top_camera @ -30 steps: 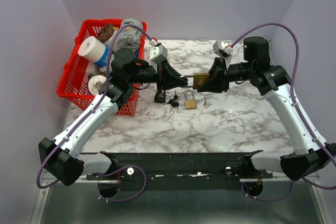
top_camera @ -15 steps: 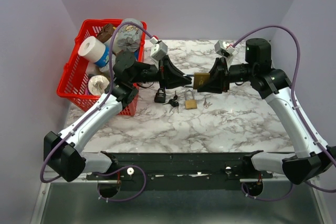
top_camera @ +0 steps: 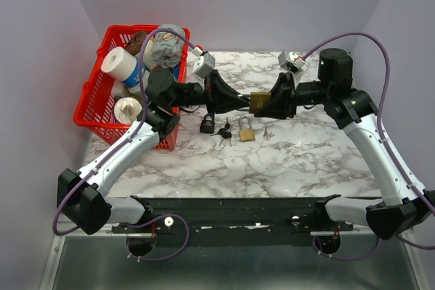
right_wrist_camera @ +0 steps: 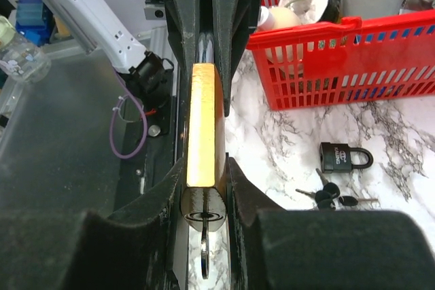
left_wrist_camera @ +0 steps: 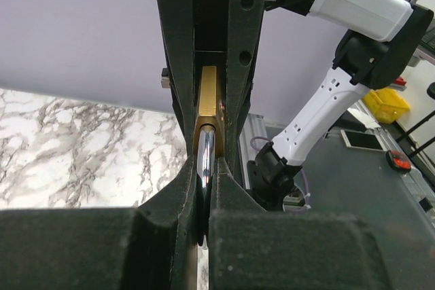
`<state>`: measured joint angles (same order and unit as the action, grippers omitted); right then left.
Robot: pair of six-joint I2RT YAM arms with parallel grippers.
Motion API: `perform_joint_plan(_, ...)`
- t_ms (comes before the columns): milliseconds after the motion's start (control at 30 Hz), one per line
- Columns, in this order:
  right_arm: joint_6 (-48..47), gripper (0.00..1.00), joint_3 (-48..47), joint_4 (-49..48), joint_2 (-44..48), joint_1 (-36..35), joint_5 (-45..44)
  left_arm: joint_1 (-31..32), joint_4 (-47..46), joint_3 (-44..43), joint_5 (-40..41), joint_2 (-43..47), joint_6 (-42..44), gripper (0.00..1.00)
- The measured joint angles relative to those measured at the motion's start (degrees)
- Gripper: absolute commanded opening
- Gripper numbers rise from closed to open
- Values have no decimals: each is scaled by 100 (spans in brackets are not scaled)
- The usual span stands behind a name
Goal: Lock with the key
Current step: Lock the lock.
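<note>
A brass padlock (top_camera: 259, 102) is held above the table between both arms. My right gripper (top_camera: 270, 105) is shut on its brass body (right_wrist_camera: 202, 120). A silver key (right_wrist_camera: 205, 252) sits in the keyhole at the near end of the body. My left gripper (top_camera: 240, 102) is shut on the padlock's steel shackle (left_wrist_camera: 206, 151), which runs between its fingers (left_wrist_camera: 183, 188) up to the brass body (left_wrist_camera: 208, 96). The right gripper's fingers (left_wrist_camera: 243, 66) flank the body beyond.
A black padlock (top_camera: 206, 125), a small brass padlock (top_camera: 247, 130) and loose keys (top_camera: 224, 134) lie on the marble table (top_camera: 306, 161) below the grippers. A red basket (top_camera: 95, 110) of household items stands at the left. The black padlock (right_wrist_camera: 344, 157) also shows in the right wrist view.
My left gripper has barely moved; it was already at the padlock held by the right gripper, and still clamps its shackle. The right gripper has stayed in place.
</note>
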<state>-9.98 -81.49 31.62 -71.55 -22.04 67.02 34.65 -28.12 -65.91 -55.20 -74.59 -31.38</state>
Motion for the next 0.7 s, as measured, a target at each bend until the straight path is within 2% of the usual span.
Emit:
perform_joint_plan(33,-107,6,-2,90,7,-22,-20,-7,85,-7,-15,17,55,0)
perform_joint_plan(67,-234,16,-15,201,9,-55,-55,-24,254,-24,-68,42,166,0)
perform_joint_plan(100,-387,32,-48,358,-9,-85,-107,-39,389,-50,-109,52,258,0)
perform_joint_plan(300,-1250,64,-166,1231,-168,-509,-610,-13,1499,-343,-280,-9,920,0)
perform_joint_plan(533,-1969,63,-149,1895,-155,-544,-914,9,2616,-509,-278,-50,1773,0)
perform_joint_plan(700,-2302,52,-155,2247,-164,-544,-1040,26,3180,-664,-313,-66,2216,0)
